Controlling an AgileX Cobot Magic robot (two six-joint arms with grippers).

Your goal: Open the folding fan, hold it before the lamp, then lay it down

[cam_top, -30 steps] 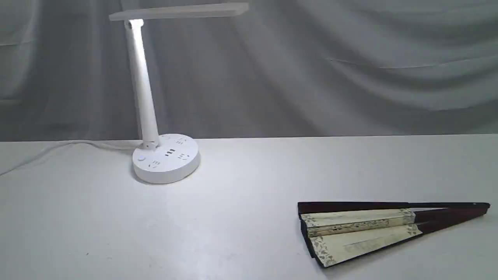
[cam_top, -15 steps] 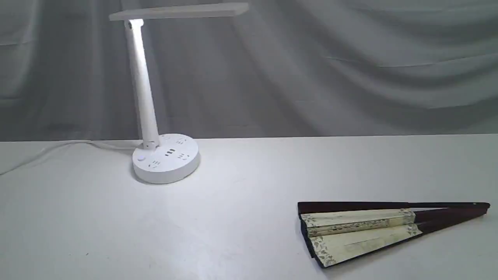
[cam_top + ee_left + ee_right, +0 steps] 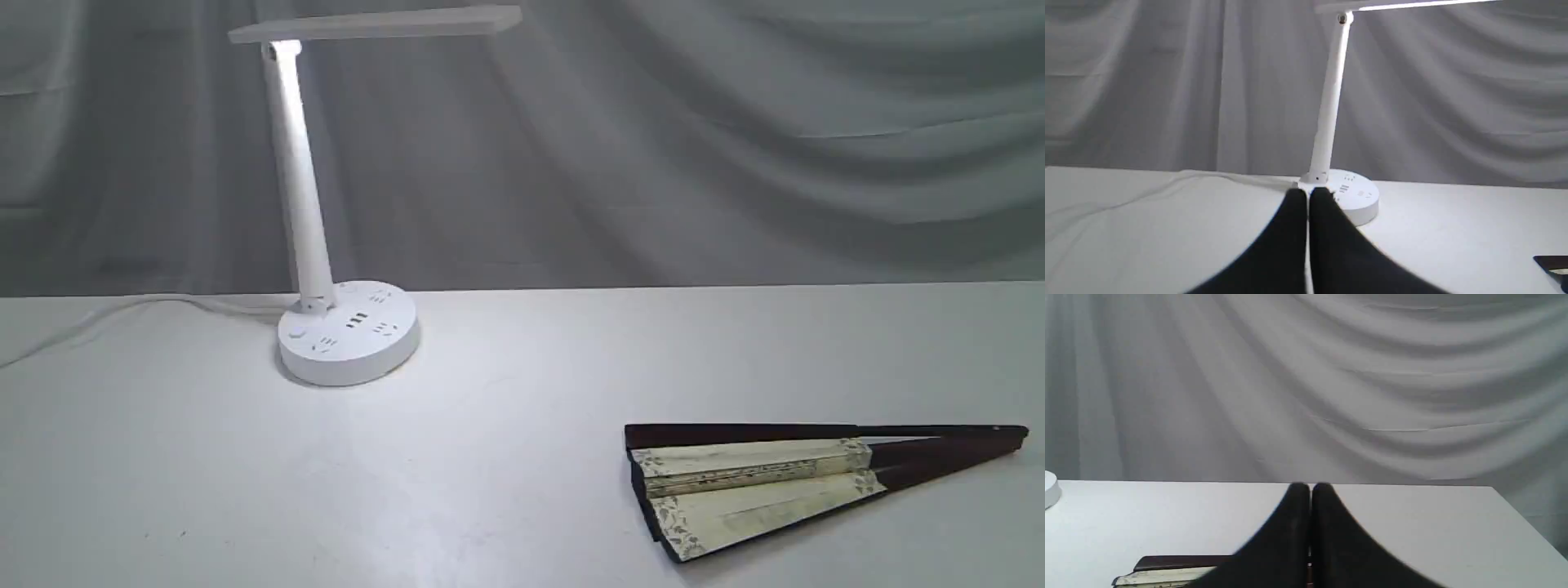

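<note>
On the right front of the white table [image 3: 522, 367] lies the folding fan [image 3: 759, 490], flat on the surface and only partly spread: a few cream pleats show between the dark maroon guards. Its leaf end points towards the middle of the table and its rib end runs off to the right. Well apart from it, back on the left, the lamp [image 3: 302, 204] stands upright. Its bar head is lit and level, its round base sits on the table, and a white cable [image 3: 122, 314] trails away to the left.

Over to the left gripper [image 3: 1307, 196]: the jaws are pressed together, two black fingers side by side with nothing between them. The arm holds it well above the table and roughly level, aimed straight at the foot of the lamp's stem, with the tips lined up on the near edge of the base.

Now the right gripper [image 3: 1310, 490]: closed as well, fingers together and empty. It also sits high and level, pointing across the table at the draped grey backdrop [image 3: 1372, 396]. The fan's leaf end lies beside and well below those fingers. They do not touch it, though the fingers themselves cover part of the fan from view.
</note>
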